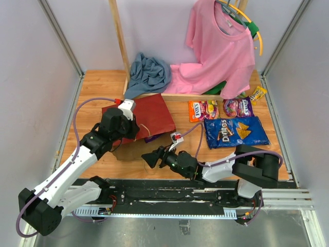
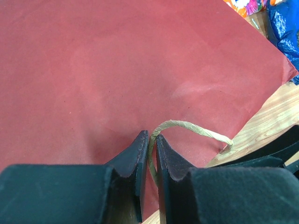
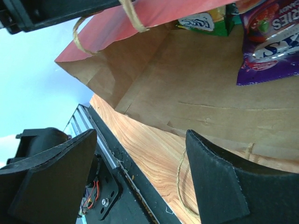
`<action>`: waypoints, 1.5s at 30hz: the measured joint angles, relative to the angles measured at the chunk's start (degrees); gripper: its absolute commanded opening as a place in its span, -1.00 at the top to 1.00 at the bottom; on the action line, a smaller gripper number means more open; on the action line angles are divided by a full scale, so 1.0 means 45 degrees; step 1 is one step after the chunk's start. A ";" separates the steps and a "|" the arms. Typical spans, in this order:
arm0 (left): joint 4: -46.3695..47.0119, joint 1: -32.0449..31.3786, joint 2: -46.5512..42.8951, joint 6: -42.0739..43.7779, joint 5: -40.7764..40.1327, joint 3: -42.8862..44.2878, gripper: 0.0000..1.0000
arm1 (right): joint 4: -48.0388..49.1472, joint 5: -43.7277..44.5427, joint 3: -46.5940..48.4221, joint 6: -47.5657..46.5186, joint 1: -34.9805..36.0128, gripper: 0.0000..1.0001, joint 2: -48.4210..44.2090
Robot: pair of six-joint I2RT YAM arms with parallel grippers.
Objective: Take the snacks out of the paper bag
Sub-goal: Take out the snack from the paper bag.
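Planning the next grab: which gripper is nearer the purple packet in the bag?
Right. The right gripper faces the purple packet inside the paper bag; left gripper pinches the twine handle.

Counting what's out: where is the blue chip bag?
In the top view, the blue chip bag lies right of the paper bag, below the orange packet and purple packet.

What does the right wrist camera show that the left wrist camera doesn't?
Only right wrist: the paper bag's brown inside, with a purple packet and a green-yellow packet in it, and the open right gripper. Only left wrist: the left gripper pinching a twine handle, and the blue Doritos bag. Both: the bag's red outer side and twine.
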 measured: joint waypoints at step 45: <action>0.0083 0.0083 -0.0432 -0.0039 0.0049 0.0000 0.66 | -0.6290 0.6091 0.3313 0.7509 -0.0568 -0.16 0.2531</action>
